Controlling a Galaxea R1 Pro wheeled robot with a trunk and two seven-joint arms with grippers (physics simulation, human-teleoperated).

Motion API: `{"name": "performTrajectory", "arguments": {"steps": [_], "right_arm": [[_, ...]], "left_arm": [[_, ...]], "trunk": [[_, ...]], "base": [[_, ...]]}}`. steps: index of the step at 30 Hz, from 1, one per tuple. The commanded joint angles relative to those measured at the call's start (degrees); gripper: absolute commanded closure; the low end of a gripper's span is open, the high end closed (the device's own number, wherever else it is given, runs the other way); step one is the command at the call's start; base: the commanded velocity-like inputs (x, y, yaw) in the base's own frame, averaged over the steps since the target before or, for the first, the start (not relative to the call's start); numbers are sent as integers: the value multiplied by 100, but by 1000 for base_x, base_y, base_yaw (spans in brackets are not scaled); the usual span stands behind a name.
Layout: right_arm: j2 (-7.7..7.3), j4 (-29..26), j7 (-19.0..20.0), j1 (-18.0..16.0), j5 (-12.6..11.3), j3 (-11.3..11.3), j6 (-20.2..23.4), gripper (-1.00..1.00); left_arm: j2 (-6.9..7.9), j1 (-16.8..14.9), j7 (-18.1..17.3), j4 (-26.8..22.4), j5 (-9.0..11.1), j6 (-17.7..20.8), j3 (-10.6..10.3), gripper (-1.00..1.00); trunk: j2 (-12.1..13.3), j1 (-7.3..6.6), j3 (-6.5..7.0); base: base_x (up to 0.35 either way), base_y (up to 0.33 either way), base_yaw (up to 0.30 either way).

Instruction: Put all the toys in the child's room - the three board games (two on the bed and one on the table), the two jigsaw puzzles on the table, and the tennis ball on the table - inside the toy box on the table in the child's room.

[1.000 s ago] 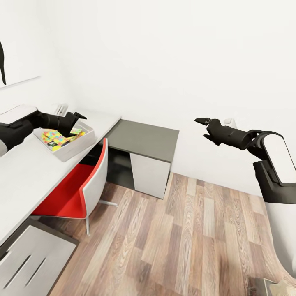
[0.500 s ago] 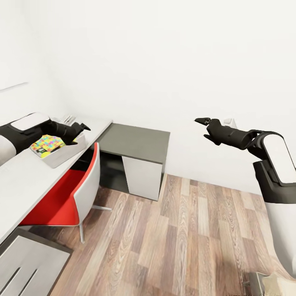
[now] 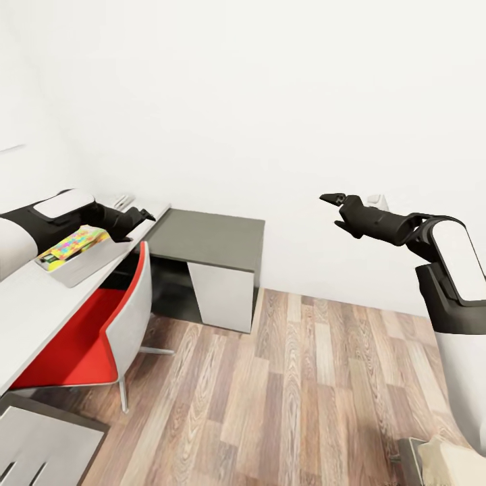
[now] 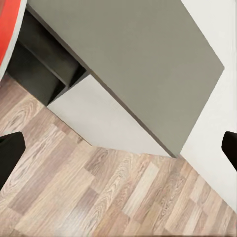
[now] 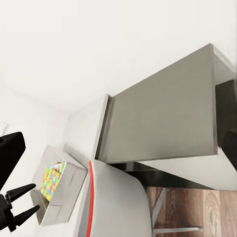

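From the head camera I see the toy box (image 3: 74, 266) on the light table (image 3: 34, 304) at my left, a jigsaw puzzle (image 3: 71, 244) lying inside it; my left end effector (image 3: 138, 217) hangs just past its far end, nothing between the fingers, above a red chair (image 3: 94, 331). My right end effector (image 3: 332, 198) is well apart, over the wood floor (image 3: 283, 391) — empty, fingers parted. On the left wrist camera the two fingertips (image 4: 10, 153) sit wide apart, one against the wood floor, the other against the white wall. On the right wrist camera I see the toy box (image 5: 61, 192) and puzzle (image 5: 49, 177) beside the chair.
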Motion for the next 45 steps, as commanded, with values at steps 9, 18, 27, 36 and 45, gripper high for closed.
{"name": "performTrajectory", "arguments": {"steps": [9, 18, 27, 36, 45], "right_arm": [[-3, -5, -60, -8, -53, 7, -8, -100], [-2, -3, -59, -8, -53, 7, -8, -100], [-1, -3, -53, -8, -53, 10, -9, -100], [4, -3, -38, -8, -53, 15, -8, -100], [5, 0, -34, -8, -53, 16, -8, -100]], "left_arm": [[-137, -4, 36, -14, 56, -14, -444, -100], [-406, -2, 36, -16, 56, -184, -1274, -100], [-446, -2, 32, -14, 56, -251, -1407, -100], [-443, -2, 21, -14, 56, -295, -1418, -100], [-443, -2, 19, -18, 56, -359, -1421, -100]], "trunk": [[-11, 4, 62], [-11, 4, 136], [-11, 4, 209], [-11, 4, 261], [-11, 4, 270]], "base": [[0, 0, -148], [0, 0, -148], [0, 0, -147], [0, 0, -72], [-124, 37, -12]]}}
